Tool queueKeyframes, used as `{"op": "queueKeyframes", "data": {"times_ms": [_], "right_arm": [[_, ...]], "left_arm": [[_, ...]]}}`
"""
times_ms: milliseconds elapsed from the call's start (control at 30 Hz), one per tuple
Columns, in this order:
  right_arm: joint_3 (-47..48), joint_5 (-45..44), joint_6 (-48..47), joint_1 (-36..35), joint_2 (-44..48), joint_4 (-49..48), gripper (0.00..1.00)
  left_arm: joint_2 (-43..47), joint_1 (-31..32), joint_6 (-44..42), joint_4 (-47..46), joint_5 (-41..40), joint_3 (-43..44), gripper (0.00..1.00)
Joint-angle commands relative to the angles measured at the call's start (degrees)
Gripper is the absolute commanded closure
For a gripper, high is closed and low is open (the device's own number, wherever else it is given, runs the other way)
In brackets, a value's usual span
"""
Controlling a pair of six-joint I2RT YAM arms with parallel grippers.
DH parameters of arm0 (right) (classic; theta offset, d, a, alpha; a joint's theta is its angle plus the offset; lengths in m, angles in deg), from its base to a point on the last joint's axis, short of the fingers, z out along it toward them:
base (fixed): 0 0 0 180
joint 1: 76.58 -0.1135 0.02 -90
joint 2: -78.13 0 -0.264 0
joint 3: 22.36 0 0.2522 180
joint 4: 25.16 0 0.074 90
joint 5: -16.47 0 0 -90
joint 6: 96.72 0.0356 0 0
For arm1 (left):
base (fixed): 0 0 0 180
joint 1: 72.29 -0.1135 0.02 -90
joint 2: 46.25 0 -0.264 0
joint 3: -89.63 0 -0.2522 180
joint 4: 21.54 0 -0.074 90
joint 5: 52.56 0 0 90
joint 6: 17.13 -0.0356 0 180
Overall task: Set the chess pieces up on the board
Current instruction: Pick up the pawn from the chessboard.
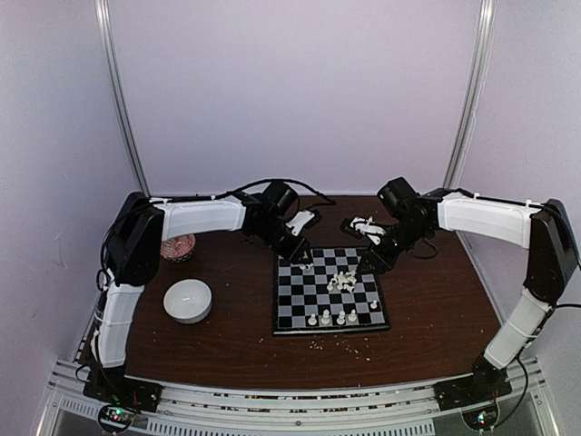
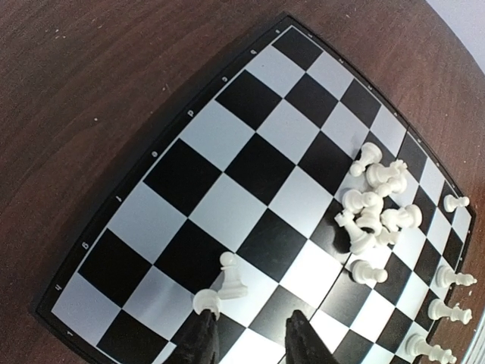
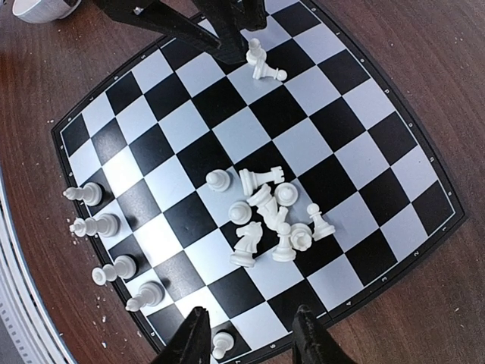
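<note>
On brown wood-look table (image 1: 227,350), small square black-and-grey checked chessboard (image 1: 300,304) sits ctr-right; round white bowl (image 1: 188,301) to its left. Tiny white plastic chess pieces (image 1: 343,282) heaped mid-board (four more along near edge, prob. upright).

The board (image 1: 329,291) lies on a brown table (image 1: 436,309). A loose heap of white chess pieces (image 1: 343,281) sits just right of the board's centre, and several more stand in a row along its near edge. The left gripper (image 1: 304,262) hangs over the board's far left corner, the right gripper (image 1: 370,263) over its far right edge. A white bowl (image 1: 188,301) sits well left of the board. Crumbs (image 1: 340,342) dot the table just in front of it.
</note>
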Motion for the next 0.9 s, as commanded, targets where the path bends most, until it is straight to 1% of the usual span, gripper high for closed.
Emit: {"op": "queueKeyframes", "data": {"times_ms": [0,267,567,867], "right_arm": [[-0.7,-1.3,0.2,-0.2,0.4,-1.0,0.62],[-0.9,-1.4,0.1,-0.2,0.5,-1.1,0.62],[-1.0,-1.4,0.2,-0.1,0.3,-1.1,0.62],[-1.0,-1.5,0.1,-0.1,0.2,-0.9,0.62]], "left_arm": [[-1.2,0.2,-1.1,1.7,-2.9,2.6,0.70],[-2.3,0.2,-0.3,2.0,-5.7,3.5,0.77],[-3.4,0.2,-0.4,2.7,-5.6,4.5,0.76],[-3.7,0.2,-0.2,2.7,-6.6,4.4,0.80]]}}
